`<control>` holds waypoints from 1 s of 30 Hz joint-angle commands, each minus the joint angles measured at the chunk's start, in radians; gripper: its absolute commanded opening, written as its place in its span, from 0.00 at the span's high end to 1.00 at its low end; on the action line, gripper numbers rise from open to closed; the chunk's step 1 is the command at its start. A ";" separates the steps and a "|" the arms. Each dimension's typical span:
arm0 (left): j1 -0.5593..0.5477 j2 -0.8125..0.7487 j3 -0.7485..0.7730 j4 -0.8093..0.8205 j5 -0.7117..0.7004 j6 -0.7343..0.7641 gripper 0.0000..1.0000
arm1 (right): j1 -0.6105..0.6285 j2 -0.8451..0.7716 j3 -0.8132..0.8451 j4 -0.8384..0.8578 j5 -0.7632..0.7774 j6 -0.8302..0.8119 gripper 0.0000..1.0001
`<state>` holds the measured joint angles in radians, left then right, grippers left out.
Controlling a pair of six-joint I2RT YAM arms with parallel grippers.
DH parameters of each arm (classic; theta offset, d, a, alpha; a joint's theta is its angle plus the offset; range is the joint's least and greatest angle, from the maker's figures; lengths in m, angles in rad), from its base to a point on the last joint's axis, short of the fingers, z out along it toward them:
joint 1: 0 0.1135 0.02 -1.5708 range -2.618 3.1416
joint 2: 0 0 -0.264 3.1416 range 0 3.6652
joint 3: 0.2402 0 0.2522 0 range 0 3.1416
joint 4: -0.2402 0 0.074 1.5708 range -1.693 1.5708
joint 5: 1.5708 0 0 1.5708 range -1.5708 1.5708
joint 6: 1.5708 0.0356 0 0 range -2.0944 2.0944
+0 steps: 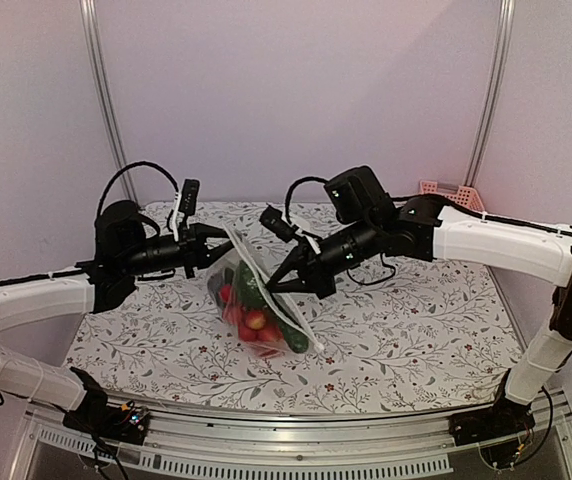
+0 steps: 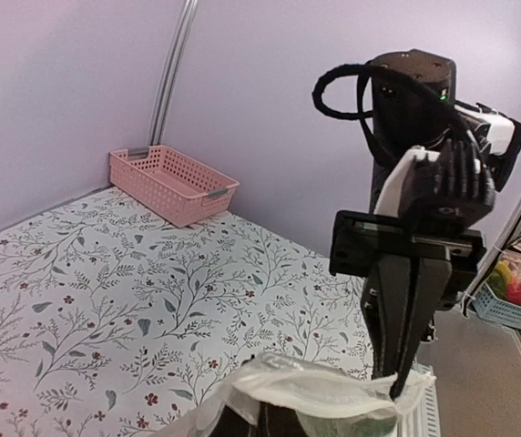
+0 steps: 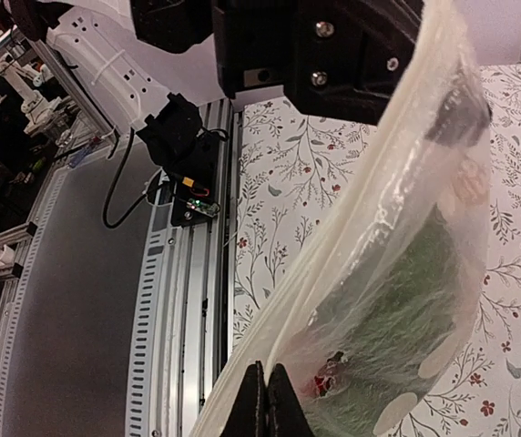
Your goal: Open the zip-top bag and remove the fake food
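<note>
Over the middle of the table (image 1: pixel 416 320), the bag (image 1: pixel 269 318) hangs slanted between the two grippers, its white zip strip running from high on the left down toward the near right. The left gripper (image 1: pixel 218 243) reaches in from the left and is clamped on the strip's upper far end. The right gripper (image 1: pixel 278 284) comes in from the right, pointing down and left, and pinches the strip about midway along. In the right wrist view its fingers (image 3: pixel 253 405) meet with no gap, and the pale strip rises from between them up to the dark body of the left gripper at the top of that view. In the left wrist view the right gripper stands upright over the bag's crumpled white rim, its tips nipping that rim at the right end. Whether the zip is parted cannot be told. The food (image 1: pixel 253 320) is all inside the bag and sags into its lower part. Red round pieces lie low with a spot of yellow among them, and a long dark green piece slants above. Through the cloudy plastic the right wrist view shows mostly the green piece, with a bit of red near the fingers. The bag's bottom is down at the flowered cloth, but whether it touches cannot be told. A pink basket (image 1: pixel 450 192) sits at the table's far right corner, well apart from the bag.
</note>
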<state>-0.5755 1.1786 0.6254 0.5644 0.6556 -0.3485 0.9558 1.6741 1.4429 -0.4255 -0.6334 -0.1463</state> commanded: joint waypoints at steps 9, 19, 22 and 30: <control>0.078 0.183 0.155 -0.137 -0.056 -0.128 0.86 | 0.029 0.044 -0.005 0.247 0.005 0.256 1.00; 0.105 -0.029 0.081 -0.340 -0.172 -0.268 0.57 | 0.029 0.044 -0.104 0.417 0.103 0.433 1.00; 0.063 -0.133 0.053 -0.428 -0.226 -0.266 0.52 | 0.029 0.054 -0.105 0.418 0.106 0.448 1.00; -0.051 -0.261 -0.004 -0.543 -0.303 -0.317 0.49 | 0.027 0.072 -0.100 0.456 0.110 0.464 1.00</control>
<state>-0.5926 0.9329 0.6632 0.1226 0.4122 -0.6189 0.9760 1.7279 1.3464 -0.0143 -0.5331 0.2985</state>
